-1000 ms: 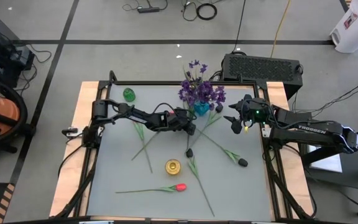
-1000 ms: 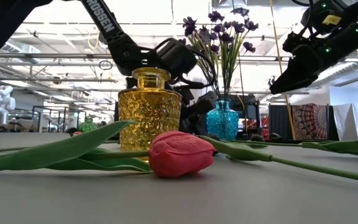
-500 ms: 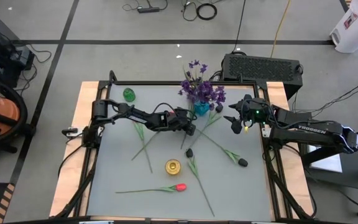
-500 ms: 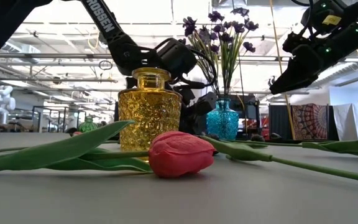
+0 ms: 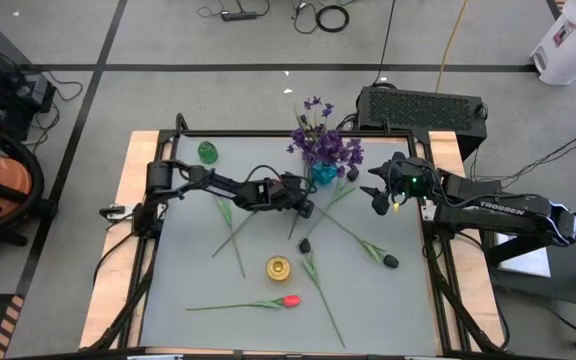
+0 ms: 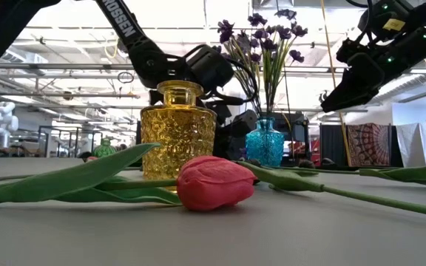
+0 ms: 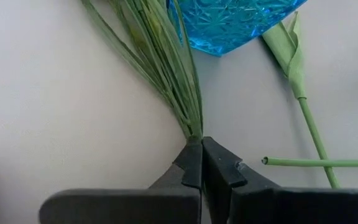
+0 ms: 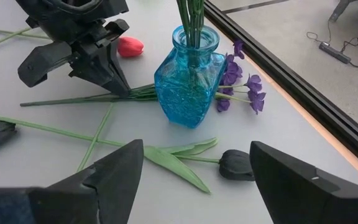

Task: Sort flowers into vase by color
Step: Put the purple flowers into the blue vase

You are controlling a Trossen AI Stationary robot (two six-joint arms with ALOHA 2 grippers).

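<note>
Left hand [image 7: 201, 146] is pinched shut partway up the stems of a purple flower bunch [image 7: 160, 68] lying flat on the tabletop [image 5: 198, 270], just beside the blue vase [image 5: 323, 176] near the far edge. Left wrist view shows the grip best: both fingers [image 7: 191, 168] meet w/ the green stems fanning out from their tips, blue glass right behind. Right wrist view adds what that one lacks: the bunch's purple blooms [image 8: 241, 87] poke out past the far side of the vase, beside the tabletop's edge rail. High view hides the grip under the arm.

Right hand [image 8: 194, 180] hangs wide open, holding nothing, above the tabletop near the right edge, facing the vase. More purple flowers [image 5: 323, 145] stand upright in the blue vase.

Other flowers lie loose: red-pink tulip [image 5: 288, 300] near the front edge, a near-black tulip [image 8: 236, 163] beside the vase, another [image 5: 391, 262] toward the right edge, a third [image 5: 305, 245] mid-tabletop. Yellow vase [image 5: 279, 267] stands mid-front; green vase [image 5: 207, 152] at the far left corner.

Low view: red-pink tulip and yellow vase fill the foreground, blocking most of the left hand; green vase is barely visible behind the leaves. Stems in the high view are thin, hard to trace where they cross.
</note>
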